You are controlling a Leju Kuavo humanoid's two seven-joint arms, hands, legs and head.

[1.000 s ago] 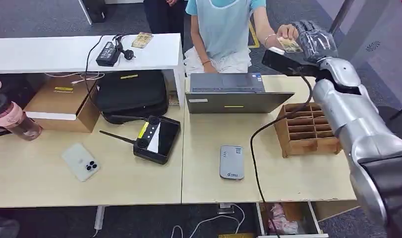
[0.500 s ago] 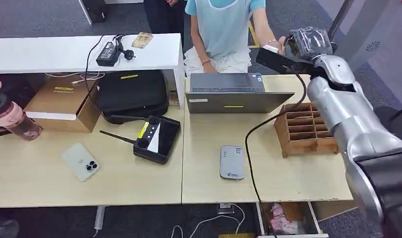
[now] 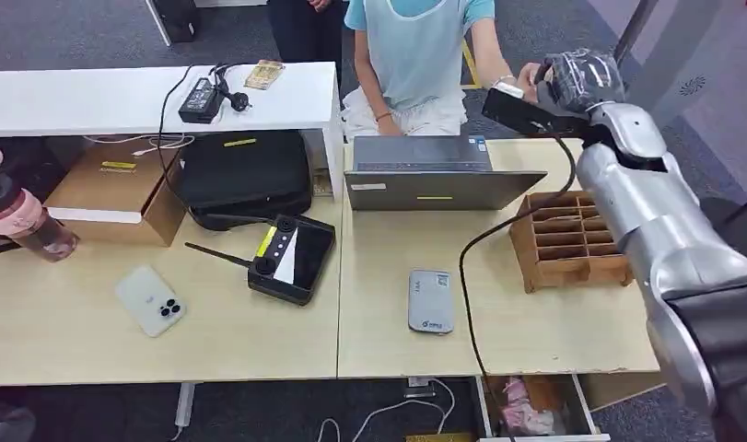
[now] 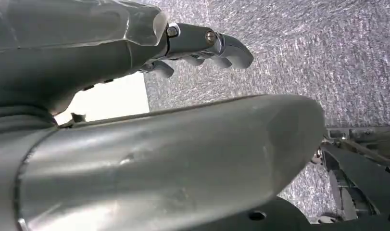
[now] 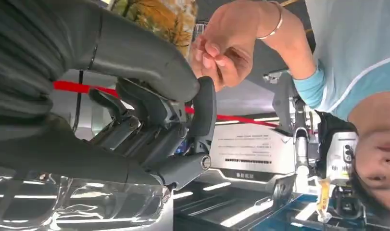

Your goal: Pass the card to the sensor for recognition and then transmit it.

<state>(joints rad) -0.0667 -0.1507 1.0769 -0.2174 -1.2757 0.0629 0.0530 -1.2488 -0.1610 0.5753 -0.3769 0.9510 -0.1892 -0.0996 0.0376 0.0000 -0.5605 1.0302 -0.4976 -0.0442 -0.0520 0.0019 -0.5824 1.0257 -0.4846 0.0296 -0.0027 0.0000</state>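
the card shows up in the right wrist view as a yellowish printed thing, kind of a foliage or banknote-looking pattern in gold and green, and most of it is hidden behind the thick grey thumb of the right hand. it sits right at that hand's fingertips, and a person's hand with a thin bangle on the wrist is touching the same spot, fingers bunched together at the card's edge. can't really tell whether the robot's fingers are clamped on the card or just curled next to it; the dark fingers look bent inward.

from the head view the right hand is raised up at the far right end of the desk, with a black camera on its wrist and a cable trailing down off it, and the person's hand meets it there. the card itself is too small to make out from that angle.

left hand hangs over grey carpet, fingers open with nothing in them.

on the desk nearer the robot: a grey laptop, a wooden divider tray, a small grey device, a black controller and a white phone.
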